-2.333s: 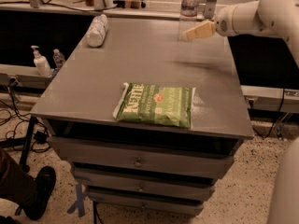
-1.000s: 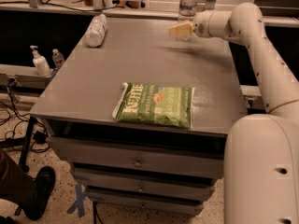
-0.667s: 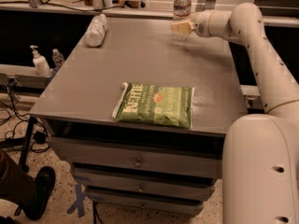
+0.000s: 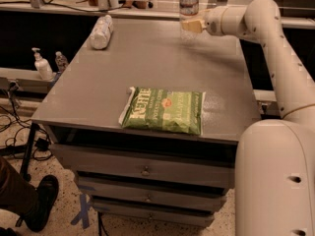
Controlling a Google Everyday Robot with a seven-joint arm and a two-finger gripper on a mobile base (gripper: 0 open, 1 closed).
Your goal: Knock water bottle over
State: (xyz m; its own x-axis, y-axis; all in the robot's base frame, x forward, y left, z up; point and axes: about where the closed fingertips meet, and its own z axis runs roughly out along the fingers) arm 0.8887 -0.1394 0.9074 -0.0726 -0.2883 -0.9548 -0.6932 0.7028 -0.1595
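The water bottle (image 4: 189,3) stands upright at the far edge of the grey table (image 4: 147,68), clear with a dark label band; its cap is cut off by the top of the view. My gripper (image 4: 190,26) is at the bottle's lower part, touching or right in front of it, reaching in from the right on the white arm (image 4: 256,18).
A green chip bag (image 4: 165,110) lies flat near the table's front edge. A white wrapped roll (image 4: 101,32) lies at the far left. A pump dispenser (image 4: 42,65) and a tiny clear bottle (image 4: 61,61) stand on a ledge to the left. A person's shoe (image 4: 42,200) is at the lower left.
My gripper has moved left along the far edge and come up against the bottle's base. The bottle has shifted a little to the left and still stands upright.
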